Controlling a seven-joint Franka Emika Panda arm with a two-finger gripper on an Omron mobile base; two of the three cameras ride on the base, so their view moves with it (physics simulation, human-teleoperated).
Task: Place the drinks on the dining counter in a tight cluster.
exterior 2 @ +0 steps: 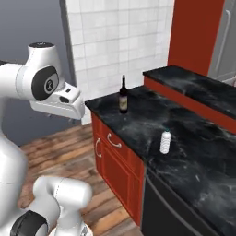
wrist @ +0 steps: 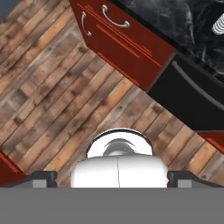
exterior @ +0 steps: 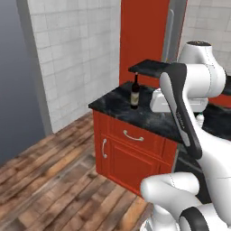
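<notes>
Standing on the lower black worktop (exterior 2: 184, 152): one dark wine bottle (exterior 2: 123, 95) near its corner, one small clear water bottle (exterior 2: 165, 142) near the front edge, well apart. Raised dining counter (exterior 2: 193, 85): one, behind. Gripper (wrist: 112, 177): one, fingers spread, grasping nothing, over the wooden floor (wrist: 52, 100).

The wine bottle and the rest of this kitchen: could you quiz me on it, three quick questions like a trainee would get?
1. True or false: the wine bottle stands upright on the lower worktop.
2. Which bottle is nearer the worktop's front edge: (a) the wine bottle, (b) the water bottle?
3. Fill in: the gripper looks down at a ____ floor.

Key
1. True.
2. (b).
3. Wooden.
</notes>
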